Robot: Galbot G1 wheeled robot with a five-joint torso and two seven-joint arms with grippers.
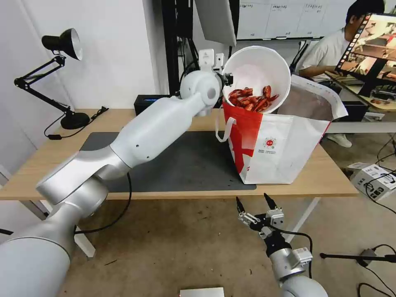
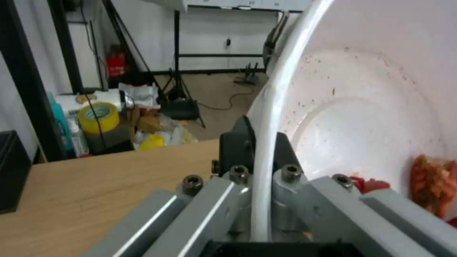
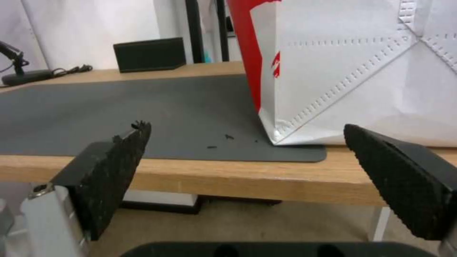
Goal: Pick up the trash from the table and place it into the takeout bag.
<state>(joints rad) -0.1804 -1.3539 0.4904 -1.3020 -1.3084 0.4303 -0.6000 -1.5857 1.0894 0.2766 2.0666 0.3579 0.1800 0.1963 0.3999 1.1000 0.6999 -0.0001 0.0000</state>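
My left gripper (image 1: 226, 78) is shut on the rim of the white round bowl (image 1: 258, 66), holding it tipped on its side over the mouth of the takeout bag (image 1: 284, 148). Red shells (image 1: 252, 99) have slid to the bowl's low side. In the left wrist view the rim (image 2: 266, 142) runs between the shut fingers and the bowl's inside (image 2: 376, 107) shows red bits. The bag stands across the right edge of the dark mat (image 1: 185, 165) on the table (image 1: 41, 165). My right gripper (image 1: 253, 203) hangs open in front of the table's front edge, facing the bag (image 3: 357, 71).
A black desk lamp (image 1: 62, 70) stands at the table's back left. A black box (image 1: 144, 103) sits at the back edge behind my left arm. Small dark crumbs (image 3: 224, 139) lie on the mat near the bag's corner. Cardboard boxes (image 1: 373, 179) and cables lie on the floor right.
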